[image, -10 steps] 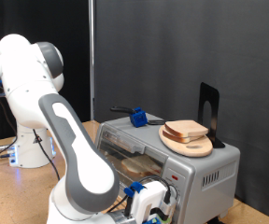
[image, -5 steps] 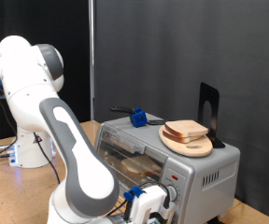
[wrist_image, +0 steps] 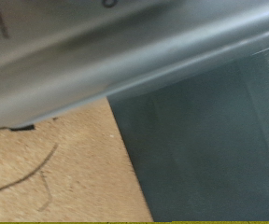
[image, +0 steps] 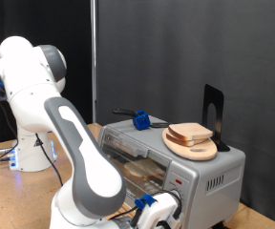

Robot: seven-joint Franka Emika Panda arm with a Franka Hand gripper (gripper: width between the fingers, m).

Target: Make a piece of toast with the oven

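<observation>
Gripper [image: 159,212] is sitting low before the oven [image: 176,157], cut by frame edge; fingers' state unreadable. Piece of toast [image: 191,133] is resting on wooden plate [image: 194,149] atop the oven.

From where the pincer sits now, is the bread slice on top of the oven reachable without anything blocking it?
Probably yes. The piece of toast lies exposed on a round wooden plate atop the oven, nothing covering it. The pincer is low in front of the oven, so it must rise first; a black stand stands just behind.
</observation>
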